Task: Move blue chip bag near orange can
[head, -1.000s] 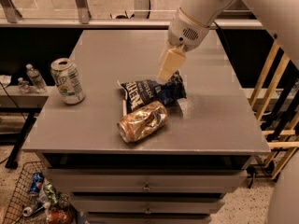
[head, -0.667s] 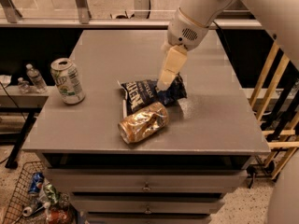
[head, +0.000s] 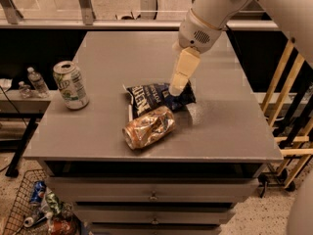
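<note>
The blue chip bag [head: 159, 97] lies crinkled on the grey table [head: 225, 126], near the middle. The crushed orange can [head: 148, 127] lies on its side just in front of the bag, touching or nearly touching its front edge. My gripper [head: 176, 89] hangs from the white arm [head: 208, 13] and comes down from the upper right. Its cream tip is at the bag's right half, at or just above the foil.
An upright white-and-green soda can [head: 71, 84] stands at the table's left side. Drawers [head: 154, 196] sit under the tabletop. A wire basket of cans and bottles [head: 41, 207] is on the floor at the lower left. A wooden rack [head: 288, 106] stands to the right.
The gripper has opened slightly wider. The bag, the orange can and the soda can have not moved.
</note>
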You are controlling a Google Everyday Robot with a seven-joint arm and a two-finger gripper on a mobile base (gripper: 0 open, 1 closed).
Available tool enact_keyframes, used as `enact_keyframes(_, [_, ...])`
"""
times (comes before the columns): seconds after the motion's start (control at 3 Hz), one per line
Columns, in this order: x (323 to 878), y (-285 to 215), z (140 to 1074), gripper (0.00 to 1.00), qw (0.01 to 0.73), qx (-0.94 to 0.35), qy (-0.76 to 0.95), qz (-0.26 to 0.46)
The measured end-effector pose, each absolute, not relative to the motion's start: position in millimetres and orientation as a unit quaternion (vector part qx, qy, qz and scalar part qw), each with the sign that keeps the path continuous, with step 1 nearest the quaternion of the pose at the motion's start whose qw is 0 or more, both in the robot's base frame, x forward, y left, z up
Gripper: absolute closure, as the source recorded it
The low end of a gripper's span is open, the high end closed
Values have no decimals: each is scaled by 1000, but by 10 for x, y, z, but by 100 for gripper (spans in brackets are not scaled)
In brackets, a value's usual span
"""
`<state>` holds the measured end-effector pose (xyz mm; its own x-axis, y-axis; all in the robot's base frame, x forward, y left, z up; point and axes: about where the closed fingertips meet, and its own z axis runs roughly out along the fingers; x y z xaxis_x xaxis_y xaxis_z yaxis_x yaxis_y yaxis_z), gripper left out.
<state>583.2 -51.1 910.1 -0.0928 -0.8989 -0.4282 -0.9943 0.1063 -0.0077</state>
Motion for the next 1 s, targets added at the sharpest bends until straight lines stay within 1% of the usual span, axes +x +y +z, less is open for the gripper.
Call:
enact_keyframes(0.33, [5826,-822,9054,0,185,-641,736,115])
enact_keyframes(1.0, [5529,-1712,9094,0,237,-587,772,54])
